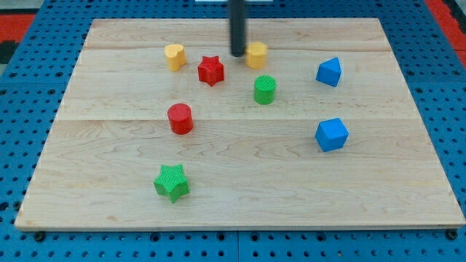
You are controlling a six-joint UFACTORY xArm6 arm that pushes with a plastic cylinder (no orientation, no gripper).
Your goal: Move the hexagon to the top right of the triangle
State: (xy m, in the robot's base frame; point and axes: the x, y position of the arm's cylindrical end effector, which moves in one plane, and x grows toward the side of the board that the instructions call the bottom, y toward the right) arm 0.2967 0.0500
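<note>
The yellow hexagon [257, 54] sits near the view's top, just right of centre. The blue triangle [329, 71] lies to its right and slightly lower. My tip [238, 54] is the lower end of the dark rod coming down from the view's top. It stands right against the hexagon's left side, between the hexagon and the red star [211, 70].
A yellow heart [174, 56] lies left of the red star. A green cylinder [265, 89] sits just below the hexagon. A blue cube [332, 135] is at the right, a red cylinder [180, 118] at centre left, a green star [172, 182] at lower left. The wooden board [240, 211] ends on all sides in blue pegboard.
</note>
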